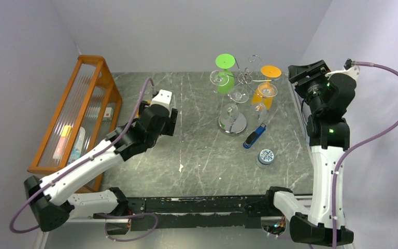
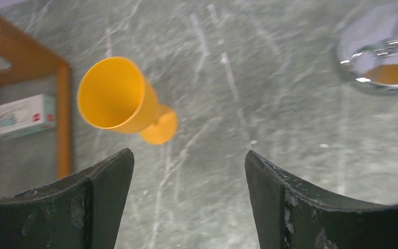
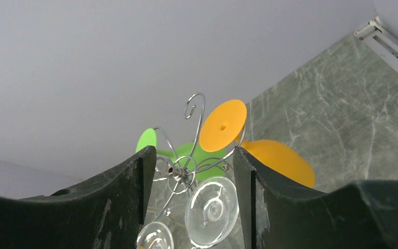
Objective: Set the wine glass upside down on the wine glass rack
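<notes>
A yellow plastic wine glass stands upright on the grey marbled table, its open mouth toward the left wrist camera. My left gripper is open and empty, hovering just short of it; in the top view the arm hides the glass. The chrome wine glass rack stands at the back middle on its round mirrored base. A green glass, an orange glass and clear glasses hang on it upside down. My right gripper is open and empty, raised to the right of the rack top.
An orange wooden slatted rack holding small items stands along the left edge, with a white box inside it. A blue pen-like object and a round tin lie in front of the chrome base. Walls enclose the table.
</notes>
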### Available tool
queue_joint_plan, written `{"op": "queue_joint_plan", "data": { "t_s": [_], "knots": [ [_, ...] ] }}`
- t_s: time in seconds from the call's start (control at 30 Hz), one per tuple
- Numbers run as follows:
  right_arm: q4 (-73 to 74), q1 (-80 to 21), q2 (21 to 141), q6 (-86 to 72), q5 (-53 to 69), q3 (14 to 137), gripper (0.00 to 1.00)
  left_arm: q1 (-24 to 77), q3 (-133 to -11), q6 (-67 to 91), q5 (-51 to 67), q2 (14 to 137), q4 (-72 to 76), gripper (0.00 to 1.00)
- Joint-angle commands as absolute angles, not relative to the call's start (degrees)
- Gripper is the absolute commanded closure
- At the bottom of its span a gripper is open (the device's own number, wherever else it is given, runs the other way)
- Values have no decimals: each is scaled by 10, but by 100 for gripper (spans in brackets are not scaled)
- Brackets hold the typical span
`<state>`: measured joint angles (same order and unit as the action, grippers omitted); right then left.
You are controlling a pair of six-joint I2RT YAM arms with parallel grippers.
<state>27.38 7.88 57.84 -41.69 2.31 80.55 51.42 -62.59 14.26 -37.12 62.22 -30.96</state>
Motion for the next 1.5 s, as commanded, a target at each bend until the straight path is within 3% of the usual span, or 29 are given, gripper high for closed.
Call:
{"op": "queue_joint_plan", "data": {
  "t_s": [0.0, 0.1, 0.27, 0.4, 0.63, 0.9, 1.07, 1.23, 1.47],
  "knots": [
    [284, 85, 559, -405, 38, 800, 40, 455, -661, 104, -374, 671, -367, 15],
    [273, 85, 538, -412, 61, 778, 41, 416, -678, 96, -349, 706, -359, 10],
    [273, 85, 529, -410, 60, 764, 42, 338, -708, 100, -270, 767, -351, 12],
    [283, 85, 533, -407, 64, 767, 47, 300, -702, 122, -213, 785, -324, 25],
    [268, 85, 517, -412, 76, 745, 50, 293, -695, 137, -247, 832, -342, 54],
    [268, 85, 508, -413, 85, 738, 51, 291, -696, 136, -236, 879, -365, 74],
    [262, 85, 507, -412, 113, 742, 51, 292, -699, 128, -215, 870, -361, 95],
    [228, 85, 502, -411, 182, 737, 50, 291, -714, 119, -169, 832, -359, 95],
    [91, 85, 481, -439, 349, 701, 40, 292, -725, 139, -33, 689, -286, 95]
  ]
}}
